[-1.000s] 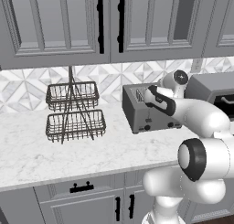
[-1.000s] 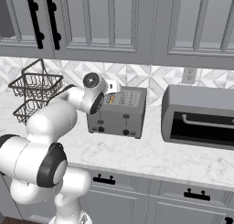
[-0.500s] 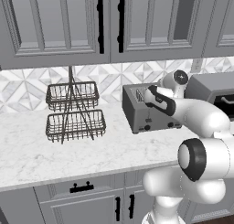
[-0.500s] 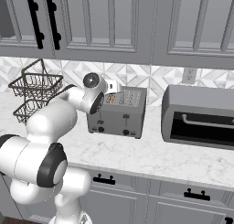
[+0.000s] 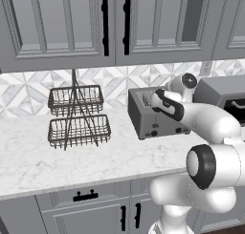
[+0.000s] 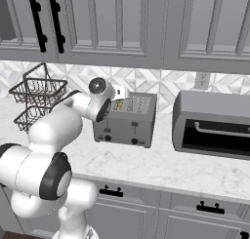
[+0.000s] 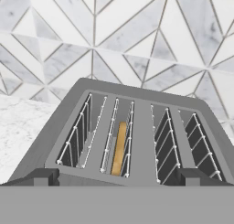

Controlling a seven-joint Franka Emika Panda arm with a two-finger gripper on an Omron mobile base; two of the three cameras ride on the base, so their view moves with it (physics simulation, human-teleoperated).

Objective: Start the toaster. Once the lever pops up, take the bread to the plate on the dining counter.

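The grey four-slot toaster (image 5: 155, 118) (image 6: 128, 120) (image 7: 132, 127) stands on the marble worktop against the tiled wall. The bread (image 7: 119, 147) sits on edge deep in the second slot from the left in the hand view, only its tan crust showing. My gripper (image 7: 118, 176) (image 6: 118, 94) (image 5: 157, 97) hovers just above the toaster's top near its front edge. It is open, with the fingertips (image 7: 45, 175) wide apart and nothing between them. The small dark knobs (image 6: 133, 141) are low on the toaster's front. The plate and the dining counter are out of view.
A larger grey toaster oven (image 6: 211, 124) (image 5: 224, 97) stands close to the toaster's right. A two-tier wire basket (image 5: 77, 116) (image 6: 37, 100) stands to its left. Grey wall cabinets (image 5: 115, 23) hang overhead. There is open worktop (image 5: 86, 156) in front.
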